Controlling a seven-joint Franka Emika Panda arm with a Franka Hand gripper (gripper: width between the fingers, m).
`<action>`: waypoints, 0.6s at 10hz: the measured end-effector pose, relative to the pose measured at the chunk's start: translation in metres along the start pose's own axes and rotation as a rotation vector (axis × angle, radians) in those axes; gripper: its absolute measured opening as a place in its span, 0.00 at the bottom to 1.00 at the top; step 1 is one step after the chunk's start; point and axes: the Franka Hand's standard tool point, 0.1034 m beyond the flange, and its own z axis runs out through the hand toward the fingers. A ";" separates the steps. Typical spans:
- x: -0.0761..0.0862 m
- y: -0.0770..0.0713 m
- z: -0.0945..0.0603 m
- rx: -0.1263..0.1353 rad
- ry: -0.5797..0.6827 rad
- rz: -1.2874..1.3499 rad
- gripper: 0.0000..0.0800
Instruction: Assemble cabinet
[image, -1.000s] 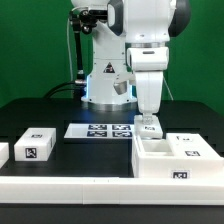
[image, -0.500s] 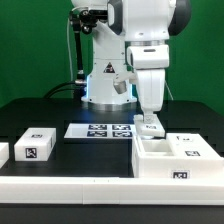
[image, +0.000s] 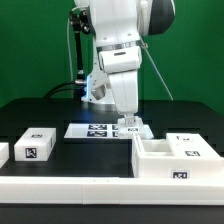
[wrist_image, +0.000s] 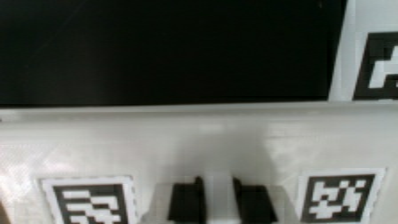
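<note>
The cabinet (image: 172, 160), a large open white shell with tags, lies at the exterior view's right. My gripper (image: 131, 121) hangs just off its left back corner, over the marker board's (image: 92, 130) right end. It is shut on a small white tagged part (image: 132, 128). In the wrist view my gripper (wrist_image: 217, 200) pinches a thin white rib of that part (wrist_image: 178, 140) between its black fingers (wrist_image: 185, 201). A tag sits on each side of the rib.
A white tagged block (image: 36, 146) stands at the exterior view's left, with another (image: 3, 152) at the left edge. A long white ledge (image: 90, 186) runs along the front. The robot base (image: 105, 85) is behind the board.
My arm has swung to the exterior view's left, carrying the small white part away from the cabinet's left back corner to over the marker board's right end.
</note>
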 end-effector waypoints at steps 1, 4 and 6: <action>0.003 0.000 -0.001 0.001 -0.003 0.023 0.08; 0.049 0.011 -0.012 -0.020 -0.021 -0.001 0.08; 0.046 0.009 -0.009 -0.013 -0.017 0.001 0.08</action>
